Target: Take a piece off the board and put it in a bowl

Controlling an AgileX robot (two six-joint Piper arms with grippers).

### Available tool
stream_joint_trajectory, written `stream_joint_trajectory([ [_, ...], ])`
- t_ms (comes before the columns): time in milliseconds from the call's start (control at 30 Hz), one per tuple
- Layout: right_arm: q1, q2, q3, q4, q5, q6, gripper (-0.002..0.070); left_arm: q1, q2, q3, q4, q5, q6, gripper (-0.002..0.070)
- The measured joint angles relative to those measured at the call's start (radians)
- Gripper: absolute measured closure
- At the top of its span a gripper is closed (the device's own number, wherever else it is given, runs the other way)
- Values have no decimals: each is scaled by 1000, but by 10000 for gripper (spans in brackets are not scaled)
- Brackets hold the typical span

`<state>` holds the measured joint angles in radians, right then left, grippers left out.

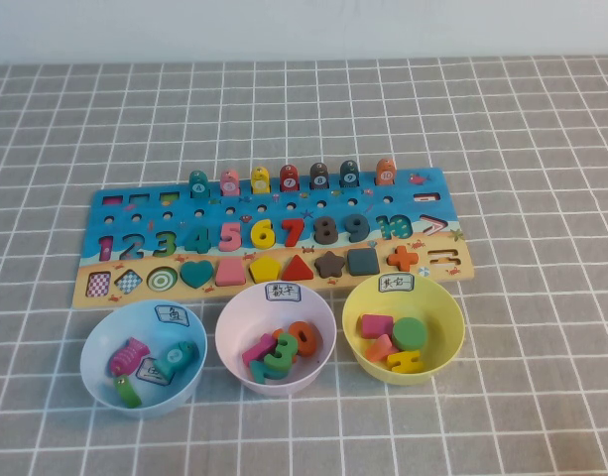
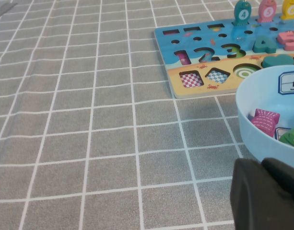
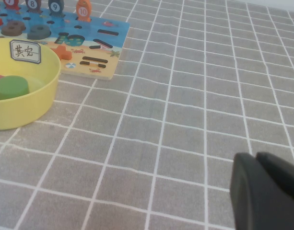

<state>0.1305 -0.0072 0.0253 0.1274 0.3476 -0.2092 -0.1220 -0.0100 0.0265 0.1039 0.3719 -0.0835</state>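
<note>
The orange fish piece, marked 10, stands at the right end of the top row of the blue board; it also shows in the right wrist view. The pale blue bowl, with a white label at its rim, sits in front of the board's left end and holds a pink and two green pieces. Neither arm shows in the high view. My left gripper is shut and empty just beside the blue bowl. My right gripper is shut and empty over bare cloth, well right of the board.
A pink bowl with numerals stands in front of the board's middle. A yellow bowl with shapes stands at the right, also in the right wrist view. Several other fish pieces stand in the top row. Grey checked cloth lies all round.
</note>
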Motion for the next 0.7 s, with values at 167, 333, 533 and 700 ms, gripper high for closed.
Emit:
stream_joint_trajectory([
  [167,0,0,0,0,0,0,694,0,0,0,0,0,0,676],
  [333,0,0,0,16,-2,0,694,0,0,0,0,0,0,676],
  [533,0,0,0,242,-82,0,694,0,0,0,0,0,0,676],
  [700,0,0,0,510,-177,0,694,0,0,0,0,0,0,676],
])
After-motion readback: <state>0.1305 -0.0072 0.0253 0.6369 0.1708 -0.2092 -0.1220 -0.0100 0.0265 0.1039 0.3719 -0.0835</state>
